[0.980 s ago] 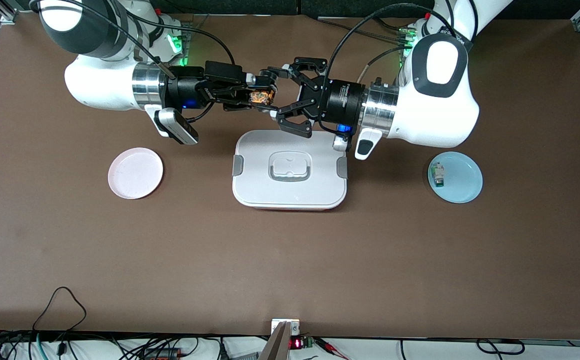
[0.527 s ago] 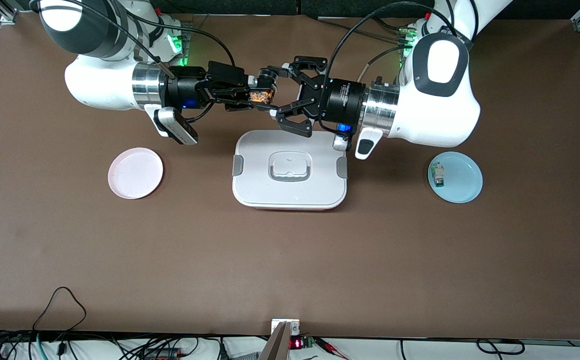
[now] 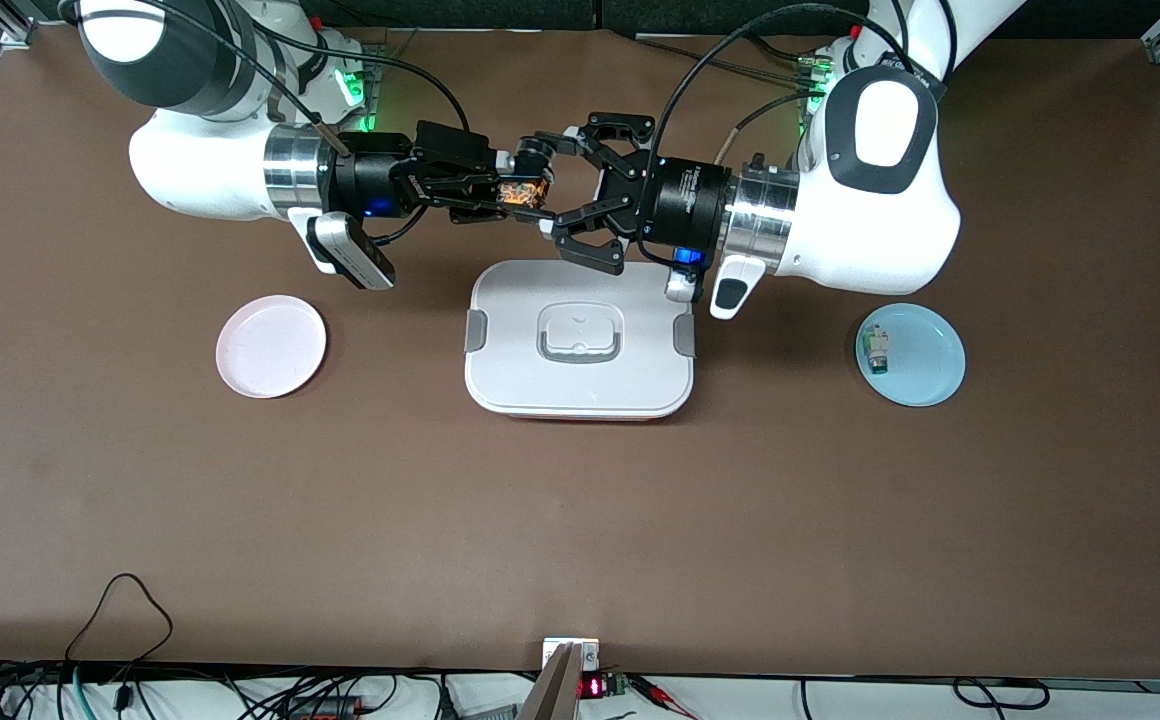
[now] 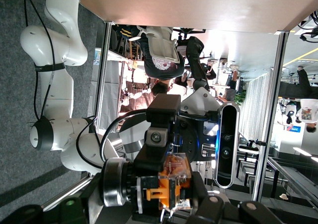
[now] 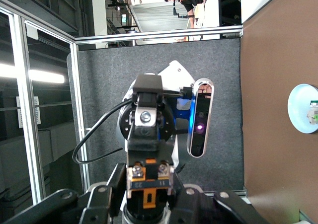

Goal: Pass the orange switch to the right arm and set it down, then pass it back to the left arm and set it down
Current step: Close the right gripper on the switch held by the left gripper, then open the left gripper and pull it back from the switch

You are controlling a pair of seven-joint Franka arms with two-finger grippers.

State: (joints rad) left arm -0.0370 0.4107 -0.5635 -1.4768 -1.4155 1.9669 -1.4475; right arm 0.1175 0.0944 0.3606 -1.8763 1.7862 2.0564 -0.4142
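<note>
Since a second ago, right hand (image 3: 518,193) clenched on orange switch (image 3: 522,192), left hand (image 3: 562,185) spread around it, above tabletop (image 3: 580,520) beside box (image 3: 580,340) edge.

A brown table (image 3: 580,520) holds a white box (image 3: 580,345) at its middle, a pink plate (image 3: 271,346) toward the right arm's end, and a blue plate (image 3: 925,360) toward the left arm's end.

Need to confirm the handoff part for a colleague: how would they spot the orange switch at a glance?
Start at the large white rounded box in the table's middle. Above its edge nearest the robot bases, the right gripper and the left gripper meet in mid-air. The orange switch is the tiny black-and-orange block pinched in the right gripper, unlike the white-and-green component lying on the blue plate.
</note>
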